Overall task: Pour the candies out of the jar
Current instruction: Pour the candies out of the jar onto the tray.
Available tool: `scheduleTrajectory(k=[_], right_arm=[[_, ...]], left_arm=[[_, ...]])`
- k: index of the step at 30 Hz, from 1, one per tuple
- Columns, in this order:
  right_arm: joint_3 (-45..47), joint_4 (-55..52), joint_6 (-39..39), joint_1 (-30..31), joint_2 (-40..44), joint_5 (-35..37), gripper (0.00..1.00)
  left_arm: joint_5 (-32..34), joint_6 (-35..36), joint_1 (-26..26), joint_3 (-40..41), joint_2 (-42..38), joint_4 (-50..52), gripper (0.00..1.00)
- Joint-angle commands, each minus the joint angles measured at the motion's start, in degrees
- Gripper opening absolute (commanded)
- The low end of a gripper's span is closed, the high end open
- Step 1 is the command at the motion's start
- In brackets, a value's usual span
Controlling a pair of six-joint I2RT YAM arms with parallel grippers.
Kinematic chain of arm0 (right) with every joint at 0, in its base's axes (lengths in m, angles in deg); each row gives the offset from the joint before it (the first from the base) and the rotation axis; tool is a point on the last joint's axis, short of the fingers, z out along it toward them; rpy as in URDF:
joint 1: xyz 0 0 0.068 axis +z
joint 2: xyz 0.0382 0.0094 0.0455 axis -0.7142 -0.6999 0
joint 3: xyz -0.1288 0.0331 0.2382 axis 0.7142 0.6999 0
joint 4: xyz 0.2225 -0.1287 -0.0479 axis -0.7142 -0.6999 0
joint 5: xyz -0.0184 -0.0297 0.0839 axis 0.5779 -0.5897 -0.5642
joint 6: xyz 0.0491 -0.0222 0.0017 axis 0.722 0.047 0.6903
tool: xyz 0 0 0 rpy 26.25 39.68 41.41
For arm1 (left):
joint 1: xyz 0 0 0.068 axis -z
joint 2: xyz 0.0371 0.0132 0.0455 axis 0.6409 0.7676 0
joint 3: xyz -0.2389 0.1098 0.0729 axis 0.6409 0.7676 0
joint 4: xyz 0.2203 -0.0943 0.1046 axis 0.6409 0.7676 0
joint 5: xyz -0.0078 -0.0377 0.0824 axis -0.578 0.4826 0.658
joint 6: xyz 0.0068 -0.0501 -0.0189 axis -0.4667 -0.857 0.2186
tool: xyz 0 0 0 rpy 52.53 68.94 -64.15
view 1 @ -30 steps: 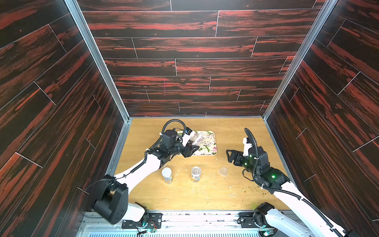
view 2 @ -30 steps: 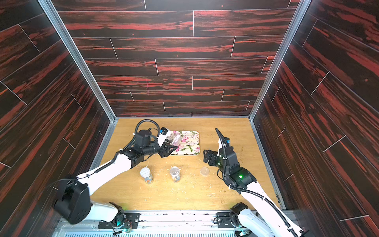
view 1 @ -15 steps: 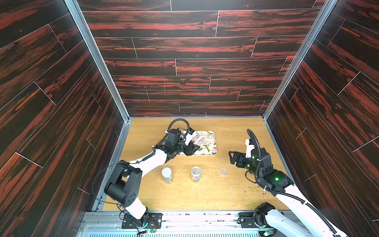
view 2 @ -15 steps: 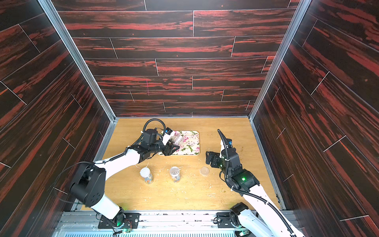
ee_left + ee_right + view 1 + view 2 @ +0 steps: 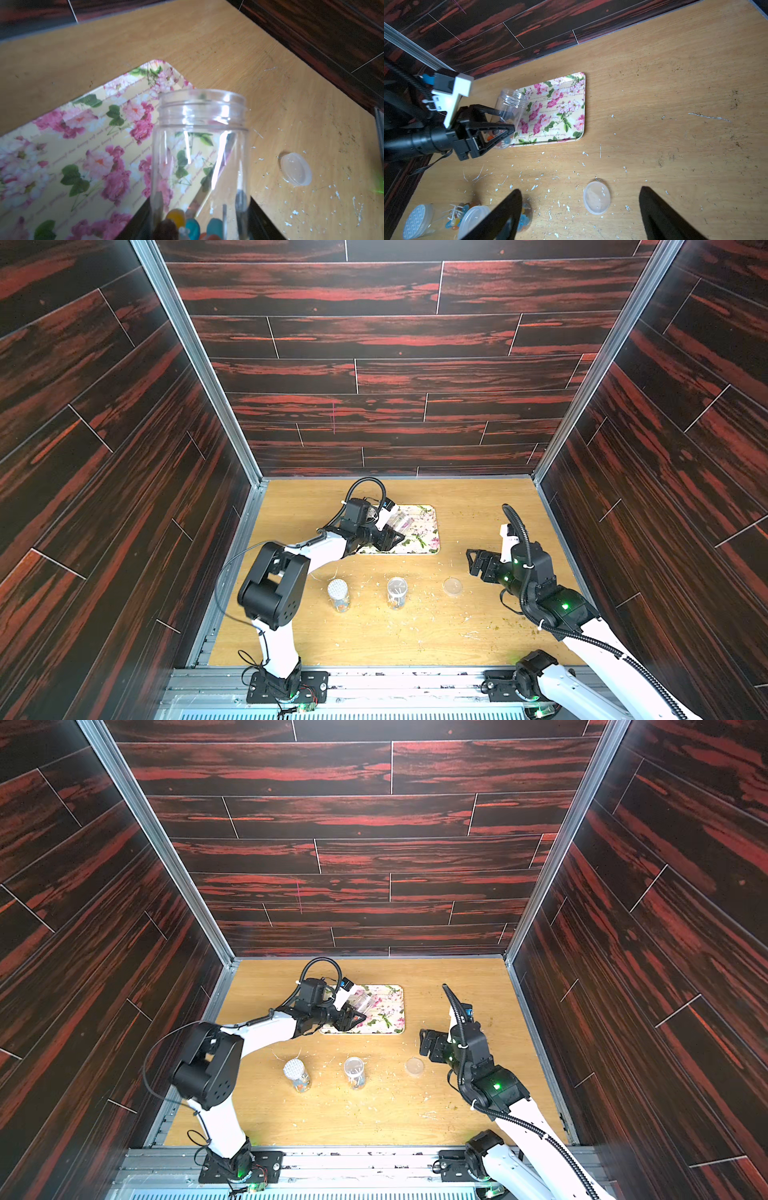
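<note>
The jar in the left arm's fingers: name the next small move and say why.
Probably tip the jar further, mouth downward. The left gripper is shut on it, and it is lidless but only partly tilted, with its mouth toward the tray. The candies sit at its bottom by the fingers, and none lie on the tray.

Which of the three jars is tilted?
The jar in the left claw, tipped toward the flowered tray; the other two stand upright on the table.
</note>
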Motion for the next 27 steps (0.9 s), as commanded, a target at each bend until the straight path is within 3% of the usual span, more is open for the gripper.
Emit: scheduleTrajectory(k=[1, 17, 27], right_arm=[[-0.2, -1.6, -0.1, -0.3, 0.8, 0.5, 0.91], [-0.1, -3.3, -0.3, -0.3, 2.1, -0.2, 0.91], [-0.1, -4.7, -0.3, -0.3, 3.2, -1.1, 0.91]], left_arm=[[-1.8, 2.0, -0.8, -2.6, 1.1, 2.1, 0.37], [-2.1, 13.0, -1.0, -13.6, 7.1, 23.2, 0.37], [2.6, 17.0, -1.0, -17.6, 8.0, 29.8, 0.37]])
